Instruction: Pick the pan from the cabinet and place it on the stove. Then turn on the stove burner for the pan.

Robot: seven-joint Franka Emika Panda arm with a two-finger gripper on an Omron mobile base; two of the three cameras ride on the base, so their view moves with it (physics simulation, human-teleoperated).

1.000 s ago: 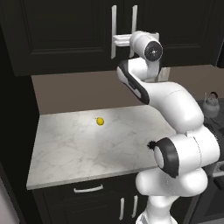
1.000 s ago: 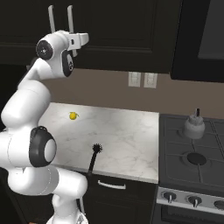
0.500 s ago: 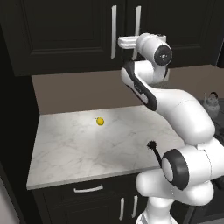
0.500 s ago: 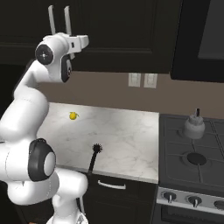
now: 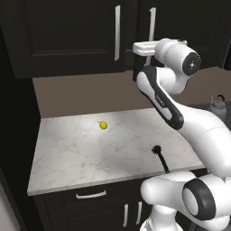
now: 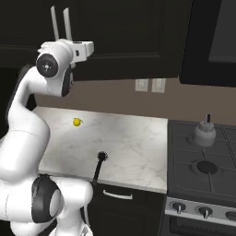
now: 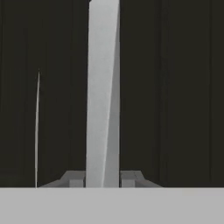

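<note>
Reaching up to the cabinet (image 5: 67, 36), pincer (image 7: 103, 179) fingers clamped on both sides of the upright bar handle (image 7: 103, 87) of its right door, pulling it open; pan probably hiding inside.

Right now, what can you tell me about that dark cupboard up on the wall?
The cabinet is a tall, black-brown wall unit with panelled doors, the left one shut, the right one swinging open, hanging above the white marble counter. Each door carries a long vertical silver bar handle. The hand is raised to the right-hand handle, its two fingertips on either side of the bar. They press on it. Nothing inside shows.
</note>
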